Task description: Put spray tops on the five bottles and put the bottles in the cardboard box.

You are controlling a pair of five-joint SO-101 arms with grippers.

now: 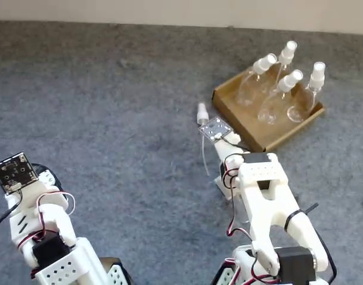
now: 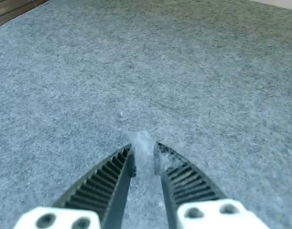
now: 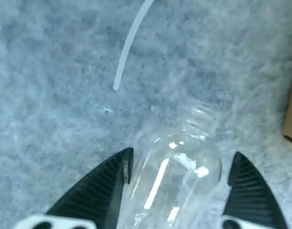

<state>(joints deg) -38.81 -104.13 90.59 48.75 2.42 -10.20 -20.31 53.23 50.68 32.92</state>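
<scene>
**High view, with both wrist views, near to far.** The left arm (image 1: 45,231) sits at 7 o'clock on the grey carpet (image 1: 110,107). The left gripper (image 2: 144,152) has its claw nearly closed: the toothed fingers (image 2: 112,176) are narrowly parted, with bare carpet between them and nothing grasped. The right arm (image 1: 264,196) rises from 5 o'clock and points toward 12 o'clock. The right gripper (image 3: 180,160) is released, and its fingers (image 3: 115,179) are spread wide. They straddle an uncapped clear bottle (image 3: 177,186) that lies on its side on the carpet, with its threaded neck pointing away from the claw. Whether either finger touches the bottle's wall cannot be told. Beyond the neck lies the thin dip tube (image 3: 131,45) of a loose spray top (image 1: 201,113). The spray top rests on the carpet just past the arm's tip, at 1 o'clock from the table's centre, with its tube trailing back toward 6 o'clock. The cardboard box (image 1: 244,124) stands farthest away, at 2 o'clock, and its nearest corner is close to the loose spray top without touching it. Inside the box lie four bottles with spray tops fitted (image 1: 275,98), packed side by side with their white heads toward 1 o'clock.
</scene>
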